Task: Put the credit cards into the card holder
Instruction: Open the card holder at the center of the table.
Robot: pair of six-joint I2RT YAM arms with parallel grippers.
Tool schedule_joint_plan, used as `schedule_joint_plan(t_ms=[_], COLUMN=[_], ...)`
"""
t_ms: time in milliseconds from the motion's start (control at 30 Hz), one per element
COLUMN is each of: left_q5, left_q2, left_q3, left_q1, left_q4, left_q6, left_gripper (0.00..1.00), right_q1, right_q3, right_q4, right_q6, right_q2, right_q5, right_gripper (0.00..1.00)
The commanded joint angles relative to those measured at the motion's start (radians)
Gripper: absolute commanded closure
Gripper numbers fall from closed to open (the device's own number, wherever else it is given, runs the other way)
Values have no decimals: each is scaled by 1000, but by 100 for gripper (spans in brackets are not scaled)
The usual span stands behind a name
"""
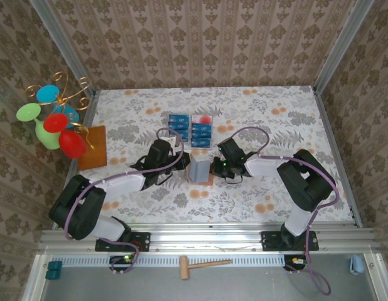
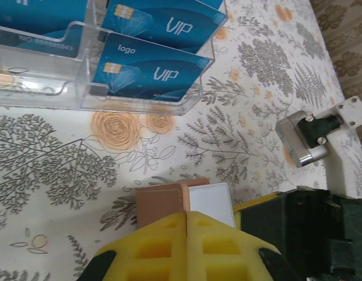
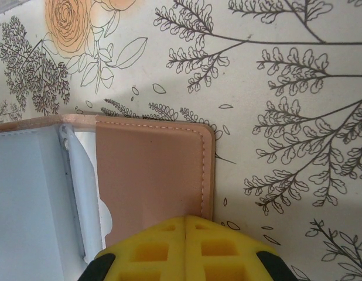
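blue credit cards (image 2: 149, 73) read "vip", "logo"

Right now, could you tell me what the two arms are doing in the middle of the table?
Both arms are handling the card holder at mid-table. The jaws of the left arm are shut on one brown flap, and the jaws of the right arm are shut on the opposite flap, so the holder is held open with its pale lining showing. The blue credit cards sit in the clear tray just beyond it. No card can be seen in the holder yet.
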State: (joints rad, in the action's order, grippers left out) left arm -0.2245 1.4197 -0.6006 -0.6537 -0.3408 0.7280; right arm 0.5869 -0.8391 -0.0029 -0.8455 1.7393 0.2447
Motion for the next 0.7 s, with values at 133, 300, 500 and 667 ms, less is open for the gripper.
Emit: schedule_joint_plan(t_ms=[133,300,500,667], left_q5=[0,46,73,85], left_q2=[30,28,6,-10], left_q3=[-6,-31,-36,-42], left_q1=[3,4,0,-2], left_q4=[1,108,144,166], left_q6=[24,-13,-37,-50], left_gripper=[100,100,100,100], right_q1=[-6,-8,-16,-70], right_q3=[18,18,-8,-19], right_q4=[-58,-62,-131,-224], right_q6=[-8,-6,32,81], right_q2=[61,57,6,-116], right_q5=[-45,-44,-58,-92], right_gripper=[97,96,84,75])
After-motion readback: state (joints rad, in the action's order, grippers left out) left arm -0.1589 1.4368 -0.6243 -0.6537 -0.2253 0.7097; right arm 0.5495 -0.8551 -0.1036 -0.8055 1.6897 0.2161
